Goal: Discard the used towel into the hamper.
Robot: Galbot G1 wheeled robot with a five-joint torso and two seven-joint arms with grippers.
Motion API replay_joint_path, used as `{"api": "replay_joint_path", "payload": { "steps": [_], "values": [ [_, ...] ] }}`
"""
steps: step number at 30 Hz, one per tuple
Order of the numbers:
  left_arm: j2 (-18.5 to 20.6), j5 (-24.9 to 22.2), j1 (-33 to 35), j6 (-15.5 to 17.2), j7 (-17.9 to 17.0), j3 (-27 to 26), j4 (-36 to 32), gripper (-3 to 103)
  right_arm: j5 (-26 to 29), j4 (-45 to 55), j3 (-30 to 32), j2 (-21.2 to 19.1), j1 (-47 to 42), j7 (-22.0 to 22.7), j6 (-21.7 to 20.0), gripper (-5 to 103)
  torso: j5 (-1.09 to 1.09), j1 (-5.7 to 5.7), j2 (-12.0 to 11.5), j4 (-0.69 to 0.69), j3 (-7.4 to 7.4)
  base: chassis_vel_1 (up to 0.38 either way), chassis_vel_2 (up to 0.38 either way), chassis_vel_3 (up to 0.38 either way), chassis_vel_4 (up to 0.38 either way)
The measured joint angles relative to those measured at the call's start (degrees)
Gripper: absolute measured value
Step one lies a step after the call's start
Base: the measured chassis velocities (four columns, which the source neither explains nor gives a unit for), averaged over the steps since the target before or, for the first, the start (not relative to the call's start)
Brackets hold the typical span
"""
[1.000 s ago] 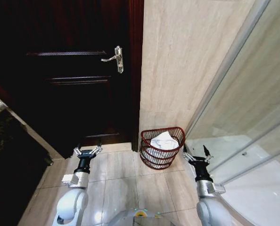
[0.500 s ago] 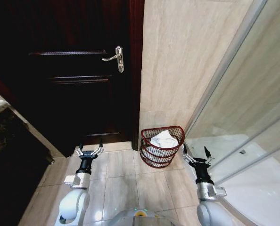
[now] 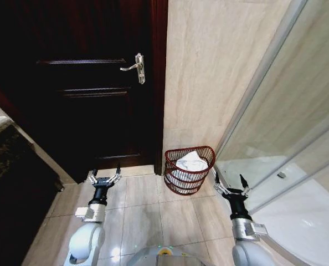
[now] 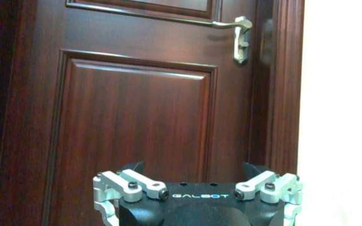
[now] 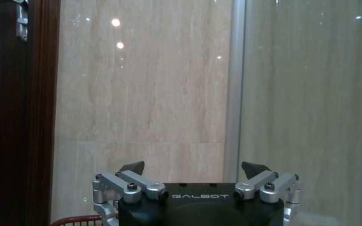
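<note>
On glossy beige floor tiles (image 3: 148,213) by a dark panelled door (image 3: 87,94), the ribbed wire hamper (image 3: 189,170) holds a crumpled white towel (image 3: 191,162), with the left gripper (image 3: 104,176) and right gripper (image 3: 229,185) both spread apart.

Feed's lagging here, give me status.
Left gripper open, empty, facing door. Right gripper open, empty, beside hamper. Towel in hamper. Nothing in the way.

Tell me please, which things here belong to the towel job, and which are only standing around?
Belong to the job:
- hamper, on the floor by the wall
- white towel, already inside it
- left claw and right claw, both open and empty

Only around:
- dark door
- door handle
- glass shower panel
</note>
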Motion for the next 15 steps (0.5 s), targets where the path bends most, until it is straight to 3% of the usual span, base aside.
{"api": "replay_joint_path", "payload": {
  "steps": [15],
  "values": [
    [-0.18, 0.40, 0.24, -0.94, 0.07, 0.02, 0.29, 100, 0.15, 0.63, 0.07, -0.07, -1.08, 0.10, 0.76, 100, 0.00, 0.00, 0.00, -0.01, 0.00, -0.015, -0.077, -0.094, -0.016]
  ]
}}
